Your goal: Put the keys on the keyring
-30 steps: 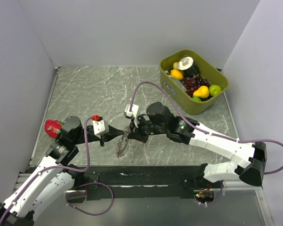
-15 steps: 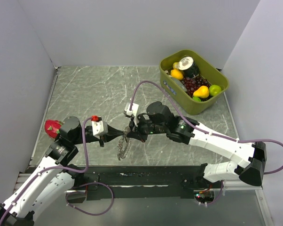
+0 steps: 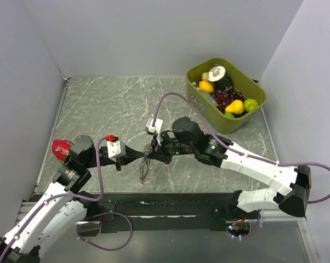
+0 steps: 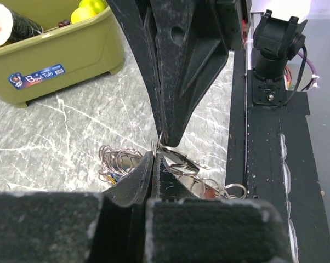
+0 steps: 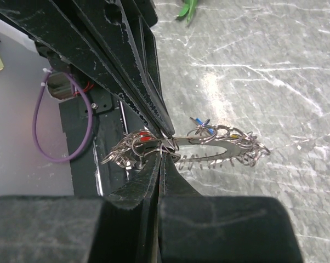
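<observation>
Keyring is in the air over the near edge of the counter, about midway between the left and right edges. It is not resting on anything.

- Left tool: jaws together, clamped on the ring's rim.
- Right tool: jaws together too, tip to tip with the left. It looks clamped on the rim right beside the left's grip.
- Both pinch almost the same spot, so the ring hangs below them and tilts edge-on in the top view.
- Right wrist view shows the ring as a flat oval crowded with small wire loops. Red and blue bits sit among them, probably key heads. Can't tell whether any key is actually threaded on the big ring.
- Left wrist view: more loops bunched under the tips, too tangled to sort.

My read on why it's held this way: lifting it keeps the loops free to slide instead of snagging on the counter. With two grips side by side, one tool can anchor the ring while the other works the wire or a loop at that point. The closeness is also the risk, since neither tool has much room to re-grip without dropping it.

Bin with fruit sits at the far right corner, well apart and not involved.
</observation>
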